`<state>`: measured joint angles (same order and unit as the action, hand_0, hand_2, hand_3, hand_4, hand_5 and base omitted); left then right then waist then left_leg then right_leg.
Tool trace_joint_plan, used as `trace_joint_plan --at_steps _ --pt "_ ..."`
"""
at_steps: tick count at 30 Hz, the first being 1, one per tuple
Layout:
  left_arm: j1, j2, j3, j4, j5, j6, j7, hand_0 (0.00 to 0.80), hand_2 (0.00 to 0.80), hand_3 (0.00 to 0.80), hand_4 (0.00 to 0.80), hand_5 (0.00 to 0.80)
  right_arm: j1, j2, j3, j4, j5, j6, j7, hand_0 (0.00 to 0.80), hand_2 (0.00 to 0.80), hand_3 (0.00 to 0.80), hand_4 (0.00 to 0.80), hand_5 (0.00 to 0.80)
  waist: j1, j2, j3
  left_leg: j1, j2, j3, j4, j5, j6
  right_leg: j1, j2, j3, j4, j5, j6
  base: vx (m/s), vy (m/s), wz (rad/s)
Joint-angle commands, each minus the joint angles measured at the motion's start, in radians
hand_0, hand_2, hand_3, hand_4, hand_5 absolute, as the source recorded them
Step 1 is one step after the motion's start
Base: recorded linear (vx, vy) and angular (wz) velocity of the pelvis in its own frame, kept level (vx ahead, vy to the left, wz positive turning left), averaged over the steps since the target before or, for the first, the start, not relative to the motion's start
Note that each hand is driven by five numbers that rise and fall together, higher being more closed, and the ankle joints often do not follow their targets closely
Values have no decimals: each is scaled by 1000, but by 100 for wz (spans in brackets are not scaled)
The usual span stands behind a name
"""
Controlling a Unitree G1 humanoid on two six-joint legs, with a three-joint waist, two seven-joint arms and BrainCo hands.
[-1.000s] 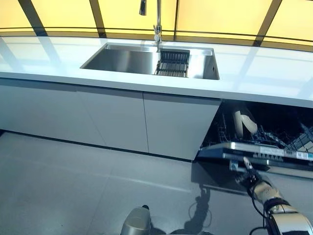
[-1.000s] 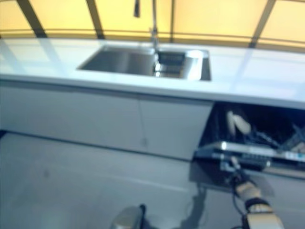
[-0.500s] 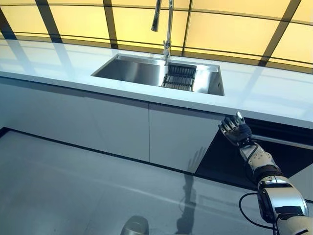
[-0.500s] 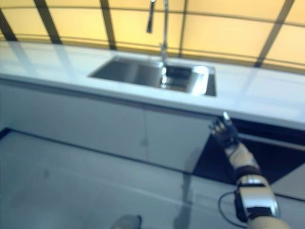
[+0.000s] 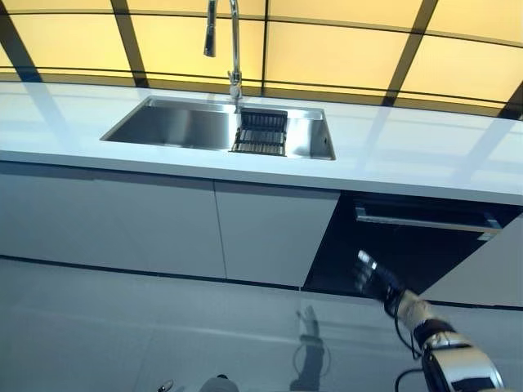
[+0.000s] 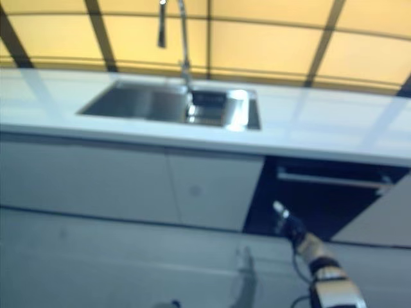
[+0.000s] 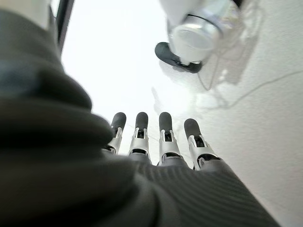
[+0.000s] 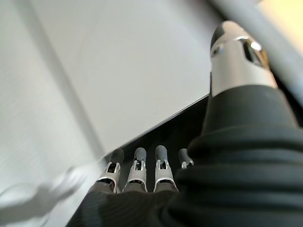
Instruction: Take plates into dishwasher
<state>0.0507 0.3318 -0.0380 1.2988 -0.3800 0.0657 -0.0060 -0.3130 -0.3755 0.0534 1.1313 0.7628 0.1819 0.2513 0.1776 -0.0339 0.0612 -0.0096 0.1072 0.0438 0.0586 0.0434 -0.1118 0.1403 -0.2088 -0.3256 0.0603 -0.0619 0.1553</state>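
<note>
Dishwasher [image 5: 409, 245] sits just beyond the right hand [image 5: 372, 276] fingertips, under the white bench [image 5: 425, 155]; its dark front shows a horizontal silver handle [image 5: 425, 220] up near the bench edge, above the fingers. No plates visible in any view, so can't tell where the plates are. Right hand is low in front of the dishwasher's lower edge, fingers [image 8: 137, 168] straight and side by side, thumb [image 8: 236, 61] extended apart from them, holding nothing; whether the tips touch the dark front can't be told. White cabinet doors [image 5: 270, 233] run to the left of that hand. Sink [image 5: 188, 126] is set in the bench well up and left of the fingers, with a dark drain rack [image 5: 260, 135] in its right part and a tall tap [image 5: 233, 41] behind it. Left hand [image 7: 156, 142] only shows clearly in its own wrist view: fingers straight, relaxed, empty, pointing down at the pale floor [image 7: 265, 118], nothing near the tips.
</note>
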Motion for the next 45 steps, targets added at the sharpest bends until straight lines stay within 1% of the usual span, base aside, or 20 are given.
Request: trace_joint_plan --at_steps 1,2,3,6,7,8,10,13,16,21,25,28,29,30,31,32,33,35,37,45 --pt "-29 -4 -1 48 -13 -49 -10 0 0 0 0 0 -10 18 7 31 -53 -110 -45 0 0 0 0 0 25 21 41 -54 26 -13 -146 153 2 42 85 11 -89 60 -74 -185 -53 -4" --pt "-38 -18 -11 39 7 -46 -7 0 0 0 0 0 10 26 14 51 -83 -140 -56 0 0 0 0 0 26 22 46 -79 25 -31 -146 167 -5 40 92 14 -106 74 -74 -268 -24 14" --pt "-50 -28 -21 38 23 -44 -2 0 0 0 0 0 25 32 19 64 -116 -159 -72 0 0 0 0 0 16 19 51 -81 24 -24 -130 157 -1 29 90 15 -115 84 -75 -298 59 24" --pt "-90 -46 -54 39 71 -34 7 0 0 0 0 0 80 41 34 75 -106 -170 -95 0 0 0 0 0 -33 -5 61 -54 35 53 20 78 12 -5 59 0 -122 110 -84 -283 157 38" --pt "-114 -54 -84 39 147 -24 13 0 0 0 0 0 113 43 33 93 -140 -168 -97 0 0 0 0 0 -70 -25 60 -33 28 83 131 33 21 -29 33 -7 -130 135 -86 -256 250 79" --pt "-124 -63 -108 34 186 -7 15 0 0 0 0 0 135 54 32 108 -146 -175 -95 0 0 0 0 0 -90 -25 55 7 7 99 107 -26 37 -46 22 -12 -125 147 -79 -269 341 77" --pt "-144 -67 -160 24 241 41 -5 0 0 0 0 0 173 72 17 138 -117 -169 -99 0 0 0 0 0 -140 9 38 98 7 173 -36 -20 39 -70 19 -34 -138 178 -48 -158 295 14" --pt "-155 -60 -194 31 244 91 -29 0 0 0 0 0 192 103 -2 169 -72 -141 -161 0 0 0 0 0 -155 28 27 127 -56 132 -146 -35 71 -123 1 -3 -147 227 3 -108 204 42" --pt "-130 -65 -177 51 234 92 -56 0 0 0 0 0 216 129 -30 185 -137 -139 -197 0 0 0 0 0 -162 32 22 131 -93 106 -146 -64 93 -166 -18 12 -144 265 17 -99 141 24" --pt "-93 -77 -163 65 233 71 -46 0 0 0 0 0 231 159 2 186 -283 -116 -215 0 0 0 0 0 -164 32 15 139 -104 123 -146 -83 114 -188 -27 15 -139 280 24 -58 48 -28" --pt "-103 -78 -153 60 217 78 -24 0 0 0 0 0 224 164 21 175 -271 -102 -224 0 0 0 0 0 -166 22 15 163 -92 141 -145 -92 117 -173 -15 34 -140 263 19 -6 -2 -5" --pt "-114 -82 -165 57 220 83 -25 0 0 0 0 0 226 159 33 172 -300 -97 -226 0 0 0 0 0 -177 11 8 163 -96 121 -135 -101 125 -166 6 89 -135 238 11 20 -1 -3" --pt "-122 -81 -173 55 227 91 -36 0 0 0 0 0 228 153 37 176 -299 -93 -217 0 0 0 0 0 -185 11 6 164 -95 104 -135 -100 130 -158 26 125 -112 209 0 0 0 0" --pt "-125 -80 -183 53 215 94 -37 0 0 0 0 0 229 150 44 178 -304 -92 -213 0 0 0 0 0 -189 17 9 164 -89 97 -139 -93 135 -156 44 141 -18 161 -13 -28 32 8" --pt "-127 -76 -191 48 204 96 -36 0 0 0 0 0 228 151 50 180 -292 -98 -216 0 0 0 0 0 -197 23 12 156 -85 77 -141 -81 144 -182 65 183 90 138 -22 -34 14 16" --pt "-127 -75 -193 47 203 97 -36 0 0 0 0 0 228 151 52 180 -286 -102 -217 0 0 0 0 0 -200 24 13 155 -84 71 -141 -80 146 -192 70 195 110 133 -23 -14 -43 20" --pt "-137 -60 -210 36 215 115 -46 0 0 0 0 0 234 148 52 170 -263 -101 -213 0 0 0 0 0 -223 28 22 145 -80 36 -128 -71 157 -215 129 281 172 88 -53 7 -100 18" --pt "-150 -57 -220 39 205 123 -34 0 0 0 0 0 231 147 64 165 -259 -99 -205 0 0 0 0 0 -223 18 29 130 -77 25 -94 -74 151 -179 119 251 93 69 -74 -1 -117 42" --pt "-142 -68 -195 33 144 116 0 0 0 0 0 0 217 142 85 168 -307 -75 -204 0 0 0 0 0 -213 7 27 111 -75 15 -60 -80 134 -127 131 267 16 69 -90 -7 -90 82" --pt "-113 -107 -181 48 156 90 -32 0 0 0 0 0 236 118 55 207 -319 -60 -221 0 0 0 0 0 -202 19 -4 128 -72 31 -97 -62 100 -41 122 244 -132 114 -80 46 -5 24"
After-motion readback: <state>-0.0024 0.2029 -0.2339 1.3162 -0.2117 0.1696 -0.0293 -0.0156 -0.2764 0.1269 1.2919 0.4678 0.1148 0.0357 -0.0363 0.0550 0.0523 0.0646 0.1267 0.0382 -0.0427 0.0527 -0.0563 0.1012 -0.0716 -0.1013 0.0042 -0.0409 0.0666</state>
